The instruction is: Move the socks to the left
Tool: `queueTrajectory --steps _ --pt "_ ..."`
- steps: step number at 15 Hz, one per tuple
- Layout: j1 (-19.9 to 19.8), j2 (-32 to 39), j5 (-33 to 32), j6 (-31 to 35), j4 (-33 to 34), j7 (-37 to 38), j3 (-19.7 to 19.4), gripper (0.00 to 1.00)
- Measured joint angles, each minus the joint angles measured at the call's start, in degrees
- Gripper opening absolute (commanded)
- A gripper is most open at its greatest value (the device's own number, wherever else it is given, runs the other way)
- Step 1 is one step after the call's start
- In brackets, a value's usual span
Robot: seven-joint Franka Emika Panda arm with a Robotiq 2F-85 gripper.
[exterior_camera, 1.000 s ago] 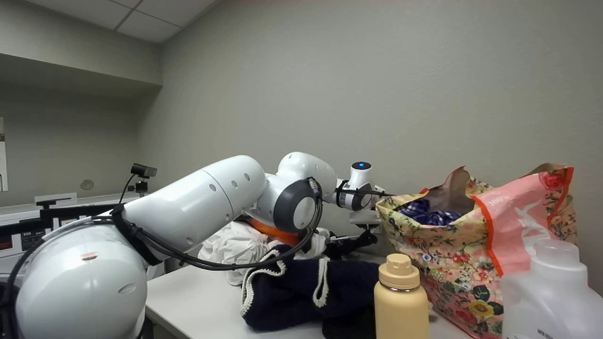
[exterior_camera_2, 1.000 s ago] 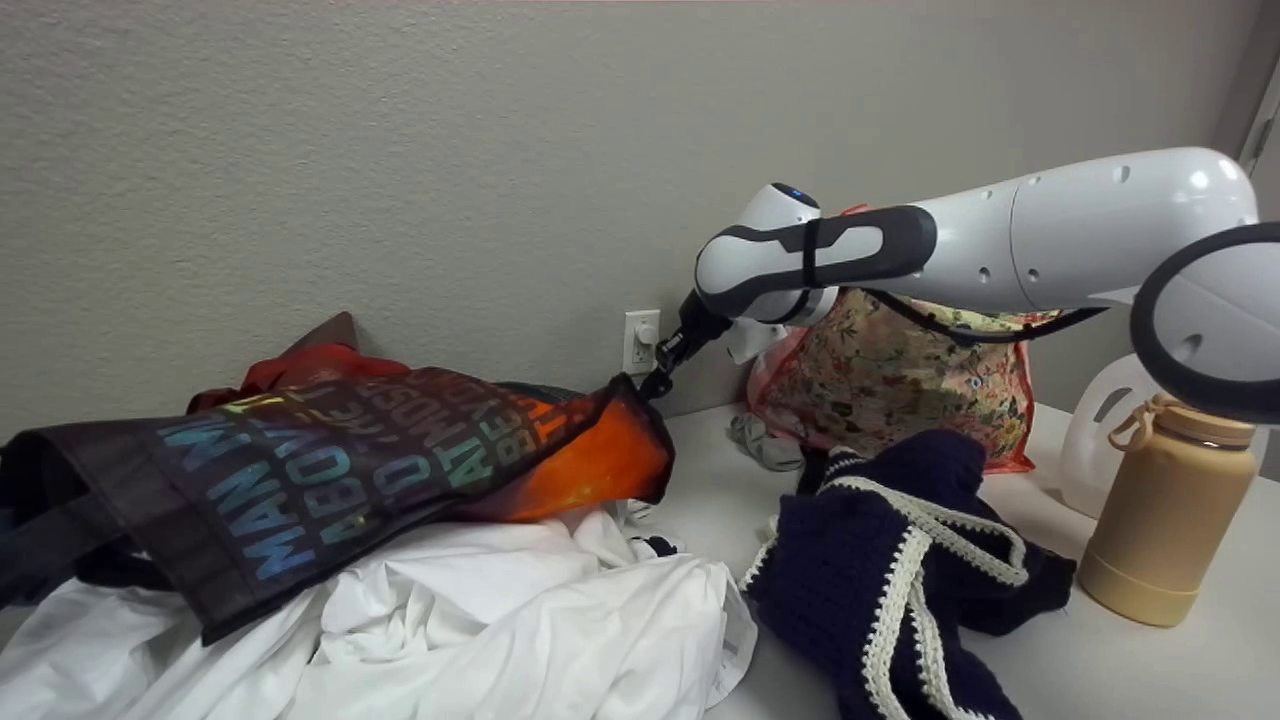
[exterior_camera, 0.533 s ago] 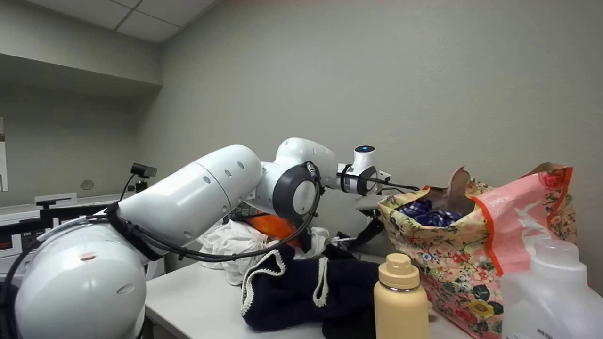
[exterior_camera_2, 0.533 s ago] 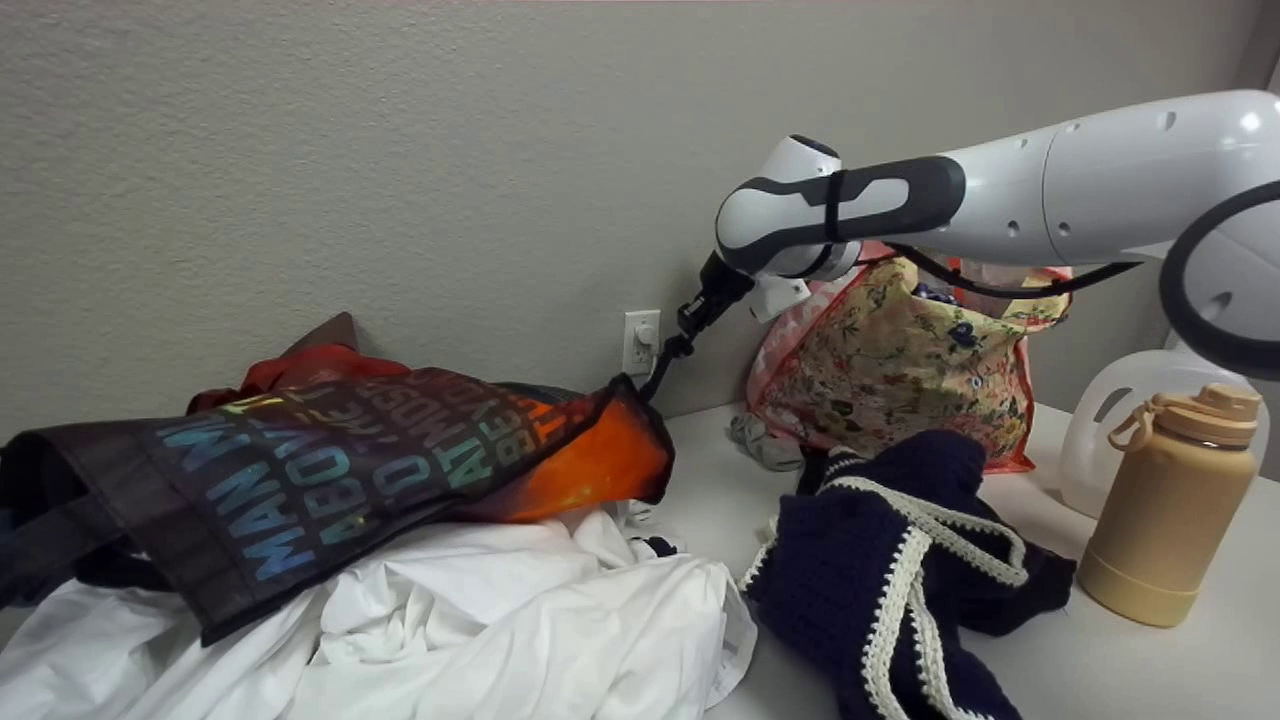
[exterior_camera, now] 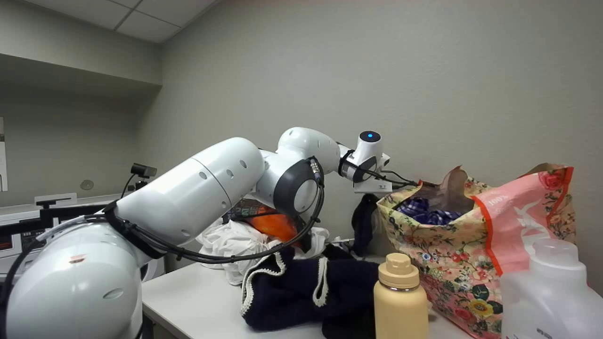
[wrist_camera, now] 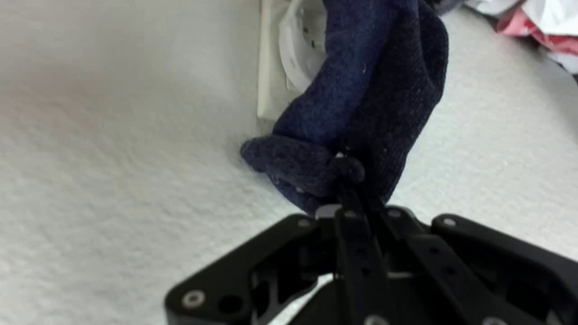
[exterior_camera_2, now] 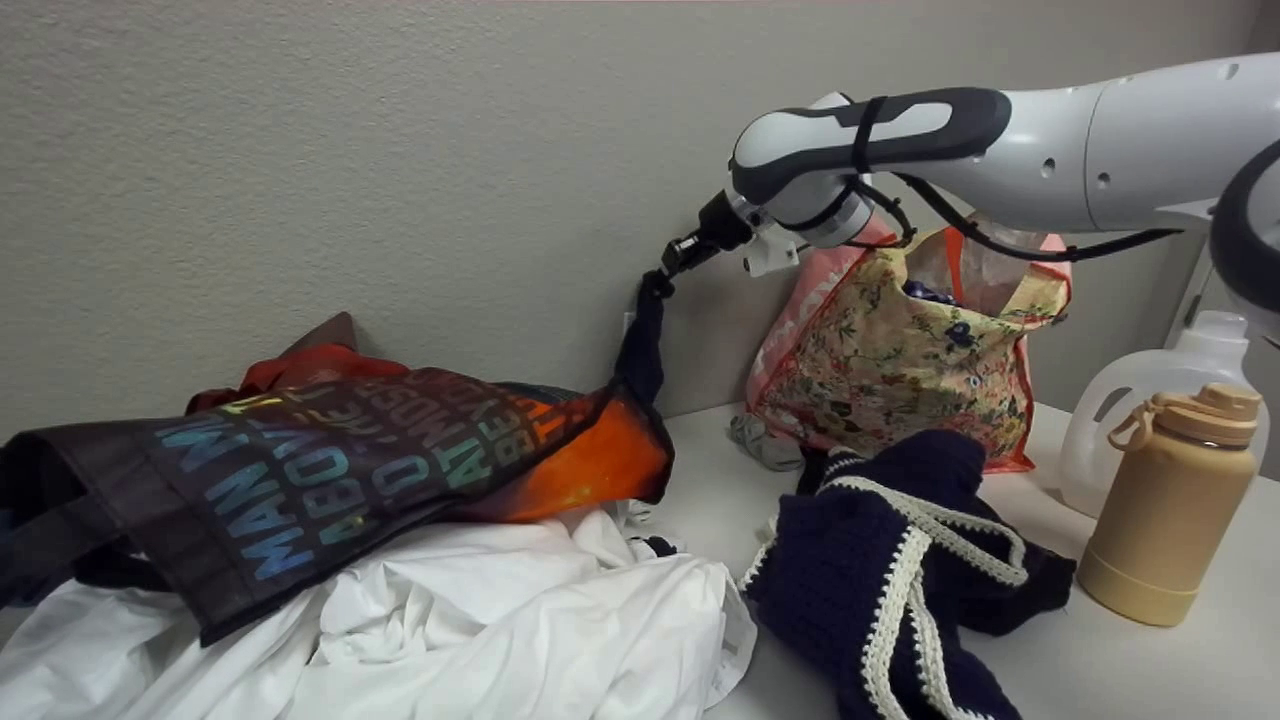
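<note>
Before a pebbly grey wall [exterior_camera_2: 330, 170], the smooth white arm [exterior_camera_2: 1040, 160] reaches past a creased floral bag [exterior_camera_2: 860, 370]. Its angular black claw [wrist_camera: 359, 194] pinches one end of the soft, narrow navy sock [exterior_camera_2: 642, 350], which hangs left of that bag in both exterior views. The claw is higher than half a second ago, the sock straighter.

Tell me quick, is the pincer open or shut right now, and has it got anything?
Pincer: closed, holding a dark blue sock.

both ext. views wide, twd wall [exterior_camera_2: 400, 180]
</note>
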Motion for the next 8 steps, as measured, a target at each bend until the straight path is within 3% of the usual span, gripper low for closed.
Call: queueTrajectory --steps 4,8 --pt "-2.9 0.3 6.8 1.5 0.0 -8.2 10.9 0.04" --pt "-3.3 2.2 11.3 1.3 0.5 -16.4 21.1 0.04"
